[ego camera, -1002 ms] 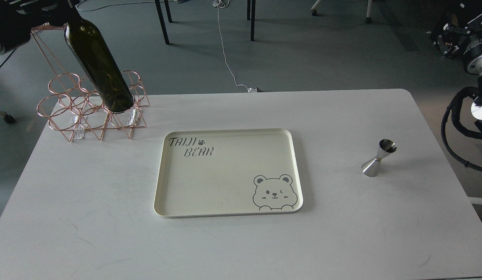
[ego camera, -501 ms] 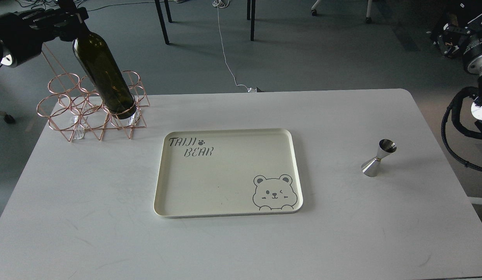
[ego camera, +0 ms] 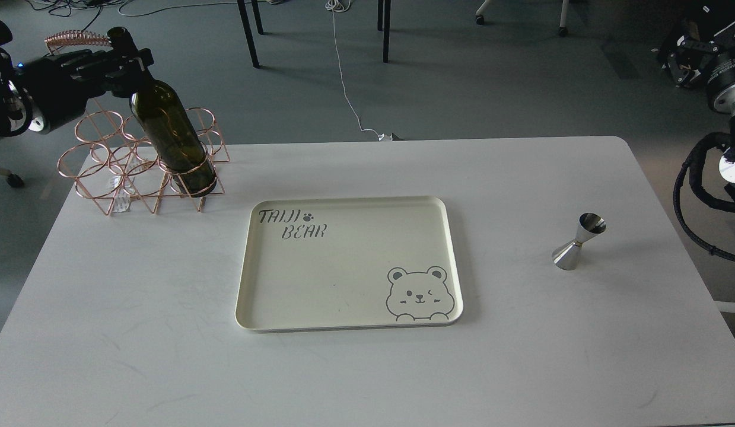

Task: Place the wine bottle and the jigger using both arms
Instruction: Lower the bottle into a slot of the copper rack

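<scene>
The dark green wine bottle [ego camera: 172, 139] leans left, its base set in the front right ring of a copper wire rack [ego camera: 115, 172] at the table's back left. My left gripper [ego camera: 131, 61] is shut on the bottle's neck just below the mouth. The silver jigger [ego camera: 578, 243] stands upright and alone on the table at the right, well clear of both arms. My right arm [ego camera: 720, 77] sits at the far right edge, off the table; its far end is dark and its fingers cannot be told apart.
A cream tray [ego camera: 343, 200] printed with a bear and "TAIJI BEAR" lies in the middle of the white table [ego camera: 106, 332]. Black cables of the right arm [ego camera: 690, 190] loop beside the table's right edge. Chair legs and a white cord are on the floor behind.
My left gripper has moved down and to the right with the bottle. The bottle's base has sunk lower into the rack's front right ring. The jigger and right arm have not moved.
</scene>
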`<move>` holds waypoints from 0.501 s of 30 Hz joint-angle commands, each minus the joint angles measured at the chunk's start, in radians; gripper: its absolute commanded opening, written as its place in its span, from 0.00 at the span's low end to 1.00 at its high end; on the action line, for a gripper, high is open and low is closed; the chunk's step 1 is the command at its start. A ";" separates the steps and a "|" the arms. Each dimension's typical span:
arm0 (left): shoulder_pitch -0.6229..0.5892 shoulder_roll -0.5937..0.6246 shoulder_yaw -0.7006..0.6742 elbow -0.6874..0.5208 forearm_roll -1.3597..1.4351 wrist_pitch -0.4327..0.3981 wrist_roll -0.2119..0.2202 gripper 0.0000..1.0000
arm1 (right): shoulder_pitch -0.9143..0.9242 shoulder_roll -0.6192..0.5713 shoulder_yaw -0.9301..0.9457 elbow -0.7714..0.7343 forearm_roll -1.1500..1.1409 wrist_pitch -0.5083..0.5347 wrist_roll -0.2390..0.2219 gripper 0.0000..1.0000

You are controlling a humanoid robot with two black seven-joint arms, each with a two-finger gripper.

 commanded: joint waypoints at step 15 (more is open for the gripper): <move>0.005 -0.015 0.000 0.012 -0.043 0.044 0.002 0.85 | -0.002 0.000 0.000 0.000 0.000 0.000 0.000 0.97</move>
